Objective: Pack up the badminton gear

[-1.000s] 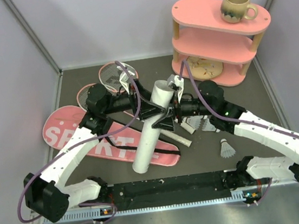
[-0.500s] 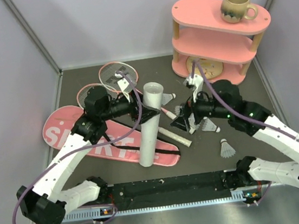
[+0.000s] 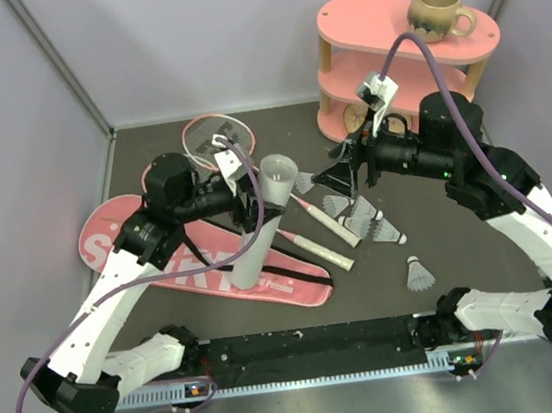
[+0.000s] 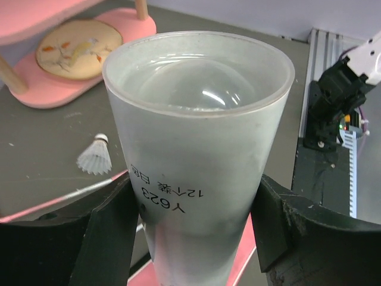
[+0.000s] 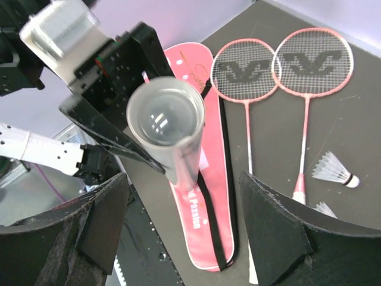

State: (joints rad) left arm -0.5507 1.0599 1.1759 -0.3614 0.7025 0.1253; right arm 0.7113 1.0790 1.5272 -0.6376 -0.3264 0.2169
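Observation:
My left gripper [image 3: 252, 201] is shut on the long white tube [image 3: 259, 231] and holds it at a slant, open mouth up, its foot on the pink racket bag [image 3: 177, 264] with the black strap. The tube fills the left wrist view [image 4: 196, 137] between my fingers [image 4: 113, 232]. My right gripper [image 3: 340, 178] is open and empty, raised to the right of the tube; its view shows the tube mouth [image 5: 165, 122], the bag [image 5: 208, 196] and two pink rackets [image 5: 243, 70]. The rackets [image 3: 209, 136] lie at the back left. Several white shuttlecocks [image 3: 420, 271] lie right of centre.
The pink three-tier shelf [image 3: 457, 38] stands at the back right with the beige mug [image 3: 433, 11] on top and a plate [image 4: 77, 47] on its lower tier. A shuttlecock [image 4: 95, 156] lies near the shelf. Grey walls close in the table.
My right gripper has drawn back from the tube, up and to the right. My left gripper has tipped the top of the tube to the right and shifted it slightly left.

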